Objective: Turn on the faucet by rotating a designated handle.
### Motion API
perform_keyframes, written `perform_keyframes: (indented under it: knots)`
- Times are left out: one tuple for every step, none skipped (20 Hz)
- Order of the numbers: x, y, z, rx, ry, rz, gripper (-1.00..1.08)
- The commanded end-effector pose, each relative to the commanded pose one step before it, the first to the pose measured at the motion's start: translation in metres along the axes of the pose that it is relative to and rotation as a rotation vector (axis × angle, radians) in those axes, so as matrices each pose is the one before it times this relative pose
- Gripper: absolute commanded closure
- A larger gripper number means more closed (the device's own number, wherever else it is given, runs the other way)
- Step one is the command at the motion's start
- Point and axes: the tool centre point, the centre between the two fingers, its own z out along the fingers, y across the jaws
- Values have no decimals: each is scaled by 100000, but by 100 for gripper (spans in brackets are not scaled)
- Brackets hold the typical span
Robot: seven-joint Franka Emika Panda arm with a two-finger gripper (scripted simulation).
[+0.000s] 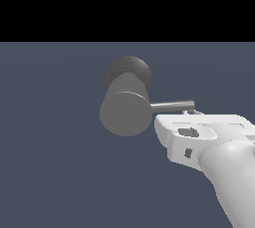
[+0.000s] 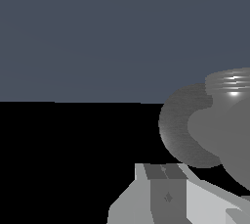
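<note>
Beside my pincer, whose fingers are too hidden for me to tell apart from together, the handle runs lengthwise toward the exterior view's right from the faucet, its free tip at my fingers.

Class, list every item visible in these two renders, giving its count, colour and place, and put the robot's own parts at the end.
faucet: one, matte grey level cylinder with a flat round front end and a darker round part behind, centre of the exterior view; also at the edge of the wrist view.
handle: one, thin grey rod, sticking out of the cylinder toward the exterior view's right.
ground: one, flat blue-grey surface, all around the faucet.
robot arm: one, glossy white, lower part of the exterior view's right.
gripper: one, white, at the handle's outer end; fingers mostly hidden behind the hand, so open or shut cannot be told.
</note>
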Motion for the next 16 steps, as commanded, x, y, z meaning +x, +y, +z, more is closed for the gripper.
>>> perform_keyframes:
  knots:
    - [-662, 252, -1, -139, -211, -21, 108]
    - [-390, 118, -3, -61, -185, -9, 108]
    - [-387, 117, -3, -59, -179, -9, 108]
    - [-387, 117, -3, -59, -179, -9, 108]
    - [-388, 117, -2, -59, -179, -9, 108]
    - [-390, 118, -3, -61, -185, -9, 108]
    - [-388, 116, -2, -58, -180, -9, 108]
    - [-388, 116, -2, -58, -180, -8, 108]
    - [-390, 117, -3, -60, -186, -9, 108]
    - [-388, 116, -2, -58, -180, -8, 108]
    - [-390, 116, -3, -59, -186, -8, 108]
    - [-384, 114, -1, -55, -174, -8, 108]
    - [-392, 117, -3, -60, -192, -8, 108]
    - [-387, 114, -2, -56, -180, -8, 108]
    - [-386, 114, -2, -56, -181, -8, 108]
    - [-392, 115, -3, -59, -192, -8, 108]
